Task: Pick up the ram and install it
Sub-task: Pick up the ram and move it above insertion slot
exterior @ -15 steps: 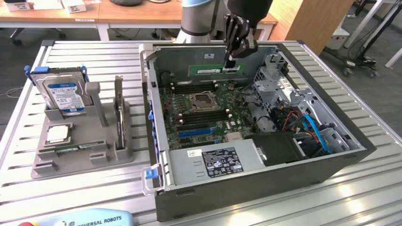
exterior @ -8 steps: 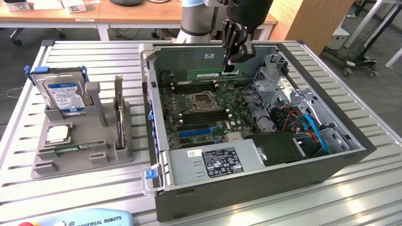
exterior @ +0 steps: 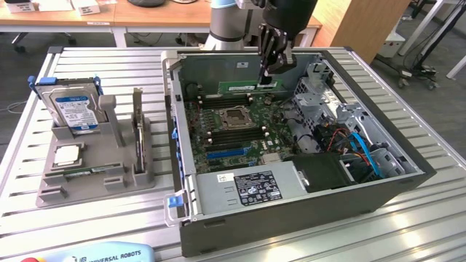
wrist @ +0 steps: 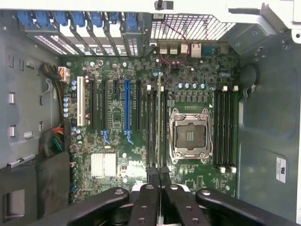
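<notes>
Pincer: the pincer (exterior: 268,73) is pressed together on the ram (exterior: 240,86), pinching the thin green stick over the open case (exterior: 291,218), above the board and not seated.
Rack: at the exterior view's left, the grey rack (exterior: 95,180) on the bench (exterior: 22,191) carries the hard drive (exterior: 73,109), well apart from the work.
Slots: in the wrist view the ram (wrist: 159,117) runs edge-on, parallel to the black memory slots (wrist: 151,127). I'd say it wants lowering straight and level, both ends pressed evenly. Whether the end latches stand open I cannot tell.
Socket: the open processor socket (wrist: 189,134) lies just beside those slots, so the fingers (wrist: 143,202) are best kept off it.
Cables: the blue cables (exterior: 364,153) at the exterior view's right are well apart.
</notes>
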You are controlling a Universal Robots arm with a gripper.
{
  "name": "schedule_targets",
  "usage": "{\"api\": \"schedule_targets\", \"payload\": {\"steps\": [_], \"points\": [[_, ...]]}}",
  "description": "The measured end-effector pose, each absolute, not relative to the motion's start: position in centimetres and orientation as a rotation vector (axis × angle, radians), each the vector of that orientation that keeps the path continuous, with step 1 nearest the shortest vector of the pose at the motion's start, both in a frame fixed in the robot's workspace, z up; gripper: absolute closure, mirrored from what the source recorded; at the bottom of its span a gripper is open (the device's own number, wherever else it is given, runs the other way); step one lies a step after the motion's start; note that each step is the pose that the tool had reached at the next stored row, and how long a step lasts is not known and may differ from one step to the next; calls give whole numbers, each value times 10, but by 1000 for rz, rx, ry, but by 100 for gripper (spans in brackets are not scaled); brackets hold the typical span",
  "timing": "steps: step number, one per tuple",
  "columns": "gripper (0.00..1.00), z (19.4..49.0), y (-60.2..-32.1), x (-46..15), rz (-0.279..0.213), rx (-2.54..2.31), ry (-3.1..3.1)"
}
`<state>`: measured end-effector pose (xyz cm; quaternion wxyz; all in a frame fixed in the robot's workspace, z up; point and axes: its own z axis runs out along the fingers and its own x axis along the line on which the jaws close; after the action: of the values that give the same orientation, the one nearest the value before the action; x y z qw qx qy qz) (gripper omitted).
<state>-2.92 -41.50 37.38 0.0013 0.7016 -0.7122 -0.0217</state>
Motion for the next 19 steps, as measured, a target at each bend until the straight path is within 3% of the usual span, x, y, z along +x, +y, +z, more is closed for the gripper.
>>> {"api": "schedule_targets", "payload": {"steps": [19], "points": [[89, 359, -415, -26, -68, 2202, -2236]]}}
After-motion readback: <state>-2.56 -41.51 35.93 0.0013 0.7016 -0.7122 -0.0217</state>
